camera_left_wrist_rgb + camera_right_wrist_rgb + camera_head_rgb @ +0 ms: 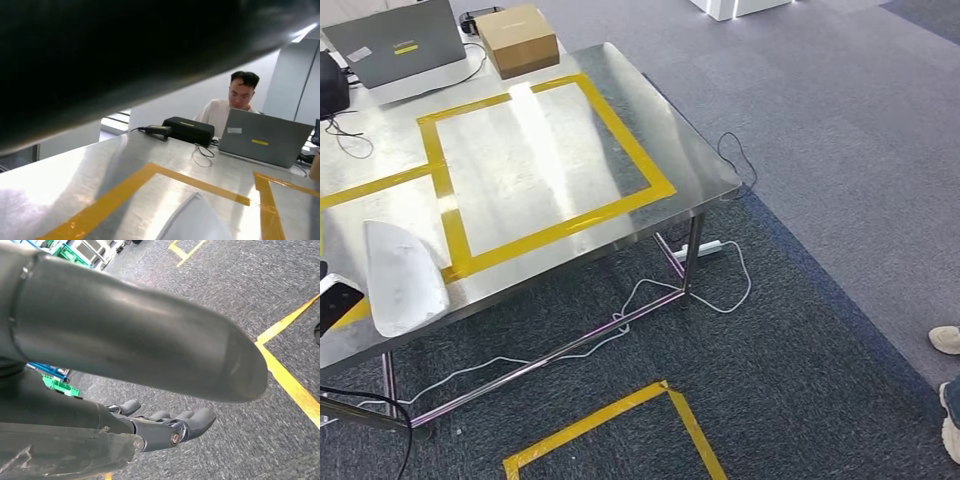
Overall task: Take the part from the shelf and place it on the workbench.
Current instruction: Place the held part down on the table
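Dark grey right hand (158,427), thick thumb

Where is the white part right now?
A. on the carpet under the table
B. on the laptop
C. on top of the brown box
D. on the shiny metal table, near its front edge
D. The white part lies on the metal table, partly over the yellow tape.

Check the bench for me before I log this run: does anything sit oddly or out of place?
The white part lies on the steel workbench at its near left corner, outside the large yellow-taped square and overlapping the tape line. A cable and power strip trail loose on the carpet beneath. Nothing looks spilled or damaged.
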